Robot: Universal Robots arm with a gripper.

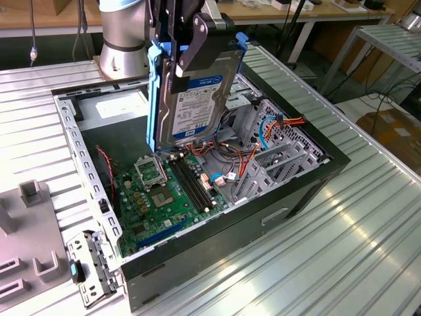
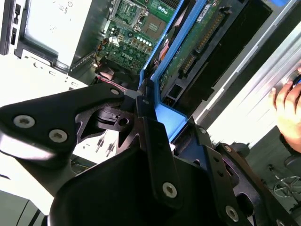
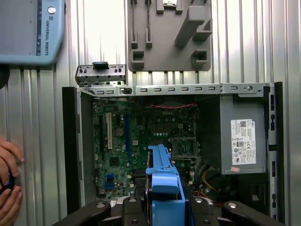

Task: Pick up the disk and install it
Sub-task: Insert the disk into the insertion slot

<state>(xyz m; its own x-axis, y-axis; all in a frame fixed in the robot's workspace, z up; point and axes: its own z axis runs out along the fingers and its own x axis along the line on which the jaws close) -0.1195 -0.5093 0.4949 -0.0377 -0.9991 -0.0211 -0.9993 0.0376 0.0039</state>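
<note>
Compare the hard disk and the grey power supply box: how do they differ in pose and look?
The disk hangs on edge in the gripper above the open case; the power supply box sits inside it. The disk has blue side rails; the box is plain grey and bigger. Both carry a printed label.

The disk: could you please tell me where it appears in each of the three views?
Exterior view: the disk hangs upright, label showing, above the open case.
Second wrist view: seen edge-on, green circuit-board face and blue rail.
First wrist view: its blue end, in front of the case interior.
Shared landmark: the green motherboard.
</note>
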